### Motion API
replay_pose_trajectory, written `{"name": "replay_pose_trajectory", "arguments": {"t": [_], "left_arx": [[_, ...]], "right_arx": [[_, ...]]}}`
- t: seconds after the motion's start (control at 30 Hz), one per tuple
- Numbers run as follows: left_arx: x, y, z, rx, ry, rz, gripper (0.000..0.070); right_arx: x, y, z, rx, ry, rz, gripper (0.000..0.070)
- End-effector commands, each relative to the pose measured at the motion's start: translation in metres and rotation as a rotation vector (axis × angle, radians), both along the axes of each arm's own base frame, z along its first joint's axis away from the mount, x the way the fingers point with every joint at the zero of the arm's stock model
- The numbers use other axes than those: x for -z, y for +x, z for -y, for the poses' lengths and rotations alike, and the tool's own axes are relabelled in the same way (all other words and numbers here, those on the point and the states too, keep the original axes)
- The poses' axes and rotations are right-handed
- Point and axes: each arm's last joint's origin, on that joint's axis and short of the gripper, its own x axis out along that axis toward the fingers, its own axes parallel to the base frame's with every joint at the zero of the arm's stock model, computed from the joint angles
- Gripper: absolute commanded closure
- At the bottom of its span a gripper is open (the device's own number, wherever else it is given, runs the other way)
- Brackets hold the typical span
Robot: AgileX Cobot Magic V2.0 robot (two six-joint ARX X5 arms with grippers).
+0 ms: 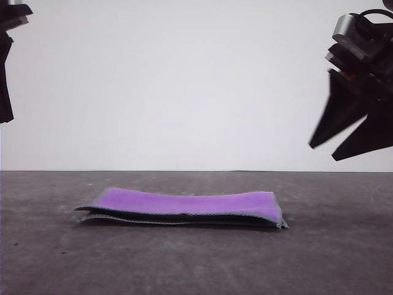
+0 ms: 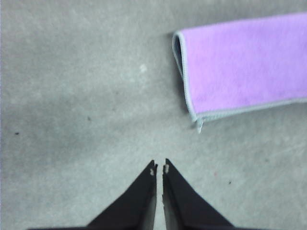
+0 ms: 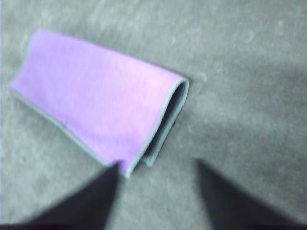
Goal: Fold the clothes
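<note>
Cloth (image 1: 184, 208) lies folded, purple face up, lower centre on tabletop (image 1: 344, 258). Left pincer (image 2: 159, 168) clenched, empty; right pincer (image 1: 334, 152) released, raised upper right. Next fold: pinch one short end's stacked layers together.

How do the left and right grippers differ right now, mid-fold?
The left gripper has its fingertips nearly touching, so it is shut; the right gripper has its fingers spread wide, so it is open. In its wrist view the left gripper's tips sit over bare table, apart from the cloth; the right gripper's tips sit close beside the cloth's folded end. Both are empty, raised off the table.
</note>
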Motion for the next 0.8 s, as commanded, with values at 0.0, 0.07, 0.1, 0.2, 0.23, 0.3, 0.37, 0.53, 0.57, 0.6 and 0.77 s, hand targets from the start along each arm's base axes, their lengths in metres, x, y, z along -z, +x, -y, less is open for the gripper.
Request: {"name": "replay_pose_trajectory", "arguments": {"t": [0.0,0.07,0.1,0.2,0.23,0.3,0.37,0.53,0.57,0.6,0.77], "left_arx": [[-0.002,0.002,0.001,-0.008,-0.010,0.007,0.0696],[-0.002,0.002,0.001,-0.008,-0.010,0.005,0.0696],[-0.002,0.002,0.001,-0.008,-0.010,0.005,0.0696],[-0.002,0.002,0.001,-0.007,-0.011,0.007,0.0696],[-0.002,0.002,0.001,-0.007,-0.011,0.008,0.0696],[-0.003,0.003,0.001,-0.007,-0.012,0.014,0.0696],[-0.003,0.003,0.001,-0.007,-0.013,0.016,0.0696],[-0.003,0.003,0.001,-0.007,-0.013,0.016,0.0696],[-0.003,0.003,0.001,-0.007,-0.013,0.016,0.0696],[-0.003,0.003,0.001,-0.007,-0.013,0.017,0.0696],[-0.003,0.003,0.001,-0.010,-0.015,0.017,0.0696]], "right_arx": [[0.001,0.003,-0.002,0.019,0.022,-0.022,0.0237],[0.001,0.003,-0.002,0.026,0.026,-0.030,0.0237],[0.001,0.003,-0.002,0.027,0.026,-0.031,0.0237],[0.002,0.004,-0.002,0.038,0.035,-0.038,0.0237],[0.003,0.006,-0.002,0.041,0.040,-0.040,0.0237],[0.007,0.009,-0.003,0.048,0.052,-0.055,0.0237],[0.013,0.014,-0.005,0.030,0.076,-0.078,0.0237],[0.033,0.028,-0.010,0.002,0.125,-0.135,0.0237],[0.037,0.031,-0.012,-0.006,0.147,-0.146,0.0237],[0.040,0.034,-0.013,-0.013,0.173,-0.160,0.0237],[0.059,0.044,-0.017,-0.025,0.235,-0.218,0.0237]]}}
